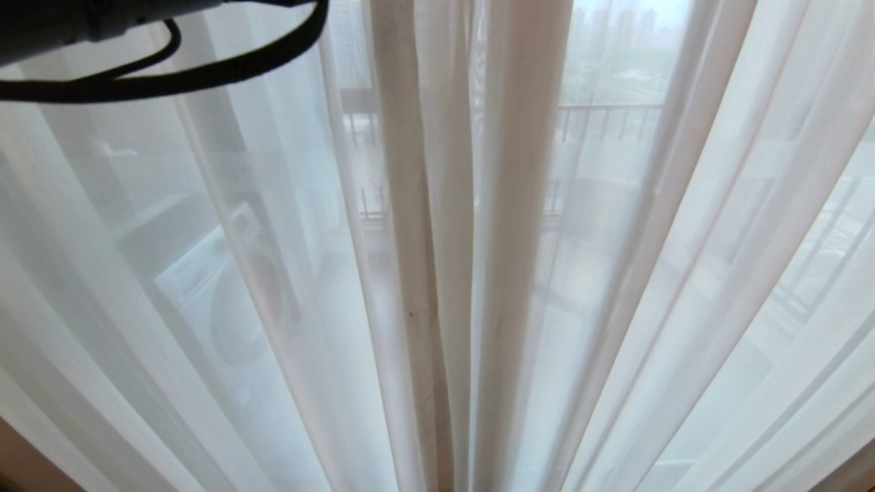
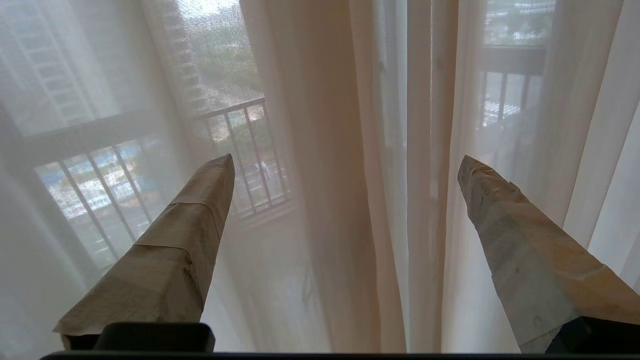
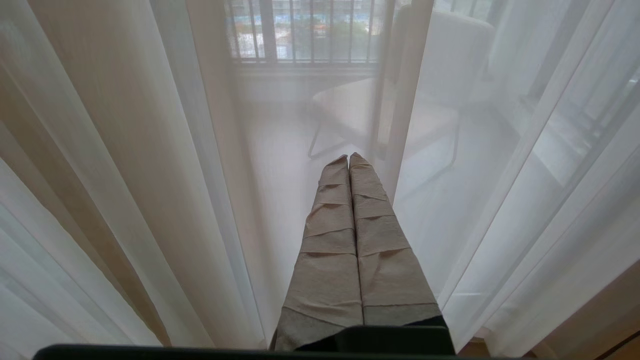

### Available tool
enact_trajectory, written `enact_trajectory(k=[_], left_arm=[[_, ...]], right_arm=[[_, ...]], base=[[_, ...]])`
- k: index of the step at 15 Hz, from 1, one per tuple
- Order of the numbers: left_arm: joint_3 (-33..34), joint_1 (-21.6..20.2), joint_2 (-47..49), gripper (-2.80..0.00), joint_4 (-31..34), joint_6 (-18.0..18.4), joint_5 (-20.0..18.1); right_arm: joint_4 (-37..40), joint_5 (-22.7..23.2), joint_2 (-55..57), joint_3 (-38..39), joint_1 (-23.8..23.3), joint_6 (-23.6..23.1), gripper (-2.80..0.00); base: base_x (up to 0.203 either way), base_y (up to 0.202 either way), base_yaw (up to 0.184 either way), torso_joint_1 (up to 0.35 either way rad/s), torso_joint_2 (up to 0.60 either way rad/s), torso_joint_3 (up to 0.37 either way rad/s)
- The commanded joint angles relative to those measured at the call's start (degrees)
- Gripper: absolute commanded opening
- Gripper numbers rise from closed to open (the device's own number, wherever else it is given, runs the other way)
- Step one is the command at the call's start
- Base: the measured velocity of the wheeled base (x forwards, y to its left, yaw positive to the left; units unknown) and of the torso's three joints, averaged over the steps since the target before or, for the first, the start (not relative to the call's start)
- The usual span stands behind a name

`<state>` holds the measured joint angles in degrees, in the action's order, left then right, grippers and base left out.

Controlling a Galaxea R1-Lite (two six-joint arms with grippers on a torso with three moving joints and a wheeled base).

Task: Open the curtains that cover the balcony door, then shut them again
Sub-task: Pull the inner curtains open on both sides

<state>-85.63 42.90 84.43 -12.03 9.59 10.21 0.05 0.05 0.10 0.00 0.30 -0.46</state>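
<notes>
- Sheer curtains (image 1: 437,273) filling the head view edge to edge, hanging closed; bunched vertical pleats at centre frame, long axis running top to bottom, thinner see-through stretches to either side.
- Left end effector (image 2: 345,165) spread wide and holding nothing, both taped fingers (image 2: 200,210) aimed at the fabric; dense pleat bundle (image 2: 390,175) standing between the two tips, a little toward the right one in the left wrist view, apparently just beyond them. Contact with the cloth not discernible.
- Left arm itself only a dark shape with a looping cable (image 1: 205,75) at the upper left of the head view; end effector out of that frame.
- Right end effector (image 3: 349,159) pressed shut on nothing, fingers together, pointing at a sheer panel low in the scene; looks parked, so the left one judged the nearer and the working one.
- Balcony door frame not clearly made out through the voile; only a railing (image 1: 608,116) at upper centre-right, a washing machine (image 1: 225,287) at left and a chair (image 3: 400,115) beyond the fabric.
- Likely next need: a short advance so the pleats sit between the fingers, a pinch across the vertical folds, then a sideways pull.
- Room for moving: free-hanging cloth on both sides, no hard edge close by on this side of the curtain; a strip of floor (image 1: 20,465) at the lower corners. Risk judged to be thin voile slipping from the pinch, or only one layer being caught.
</notes>
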Motion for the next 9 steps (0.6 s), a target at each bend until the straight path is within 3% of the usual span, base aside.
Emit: enact_trajectory(k=[1, 6, 9], left_arm=[[-2.49, 1.75, 4.01, 0.0, -1.17, 0.1, 0.96], [-3.39, 3.41, 8.45, 0.0, -5.34, 3.36, 9.46], [-3.36, 2.83, 11.02, 0.0, -8.98, 3.57, 11.2]], right_arm=[[-0.05, 0.04, -0.01, 0.0, 0.05, 0.02, -2.8], [-0.05, 0.04, -0.01, 0.0, 0.05, -0.07, -2.8], [0.04, 0.04, -0.01, 0.0, 0.05, -0.06, -2.8]], base=[[0.0, 0.0, 0.0, 0.0, 0.0, 0.0], [0.0, 0.0, 0.0, 0.0, 0.0, 0.0], [0.0, 0.0, 0.0, 0.0, 0.0, 0.0]])
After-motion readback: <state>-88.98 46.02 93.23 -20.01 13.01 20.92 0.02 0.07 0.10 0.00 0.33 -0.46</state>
